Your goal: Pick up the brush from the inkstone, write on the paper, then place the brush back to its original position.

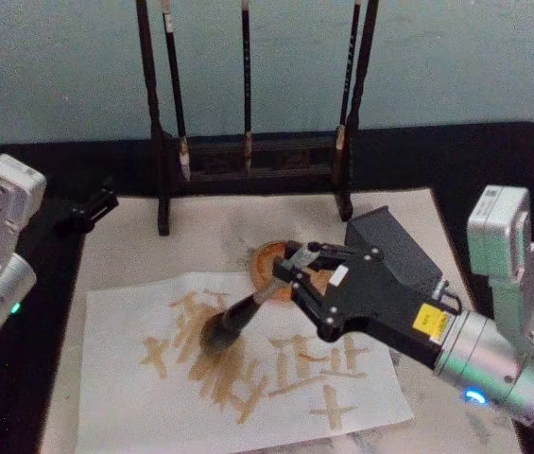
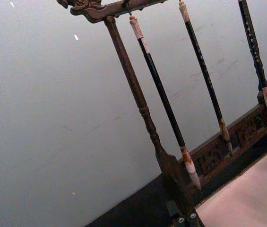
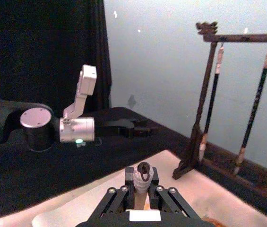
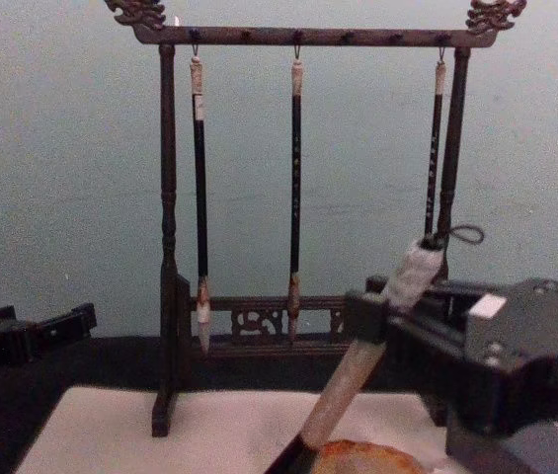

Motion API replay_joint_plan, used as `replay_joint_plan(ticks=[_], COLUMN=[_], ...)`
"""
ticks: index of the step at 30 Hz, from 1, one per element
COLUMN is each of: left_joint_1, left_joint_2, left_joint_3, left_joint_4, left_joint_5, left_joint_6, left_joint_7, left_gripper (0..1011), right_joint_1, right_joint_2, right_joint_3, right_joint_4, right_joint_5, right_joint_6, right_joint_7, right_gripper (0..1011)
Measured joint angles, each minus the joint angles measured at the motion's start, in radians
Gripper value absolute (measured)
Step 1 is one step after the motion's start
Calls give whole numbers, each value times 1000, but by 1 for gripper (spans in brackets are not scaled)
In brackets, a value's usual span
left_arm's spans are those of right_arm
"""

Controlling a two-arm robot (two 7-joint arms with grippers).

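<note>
The right hand (image 1: 290, 274) clamps the brush (image 1: 236, 320) near its top, handle slanting down and left to bristles on the paper (image 1: 125, 378), the inkstone (image 1: 267, 257) just beyond; left hand (image 1: 85, 210) parked far left.

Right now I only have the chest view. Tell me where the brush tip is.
Observer: Held by the right gripper, the brush appears to touch its tip to the paper, on the robot's side and to the left of the inkstone.
Operator: Report any marks.
Observer: Brown strokes cover the sheet's middle; the tip sits on one.
Operator: Place the left arm.
Observer: The left gripper hangs over the dark table, left of the mat.
</note>
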Motion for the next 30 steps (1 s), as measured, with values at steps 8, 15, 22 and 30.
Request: replay_joint_plan(ticks=[8,15,22,30], left_joint_1=[0,0,0,0], left_joint_2=[0,0,0,0], left_joint_3=[0,0,0,0], left_joint_4=[0,0,0,0], left_joint_5=[0,0,0,0], left_joint_6=[0,0,0,0], left_joint_7=[0,0,0,0], left_gripper=[1002,1002,1002,1002], right_joint_1=[-3,-13,-38,-73], right_joint_2=[-29,-35,-27,-6], right_joint_3=[-17,-9,26,77], right_joint_4=[42,56,50,37], right_joint_5=[-23,-31,-32,-23], right_joint_6=[5,17,21,7], right_joint_7=[17,17,8,5], right_gripper=[163,163,163,163])
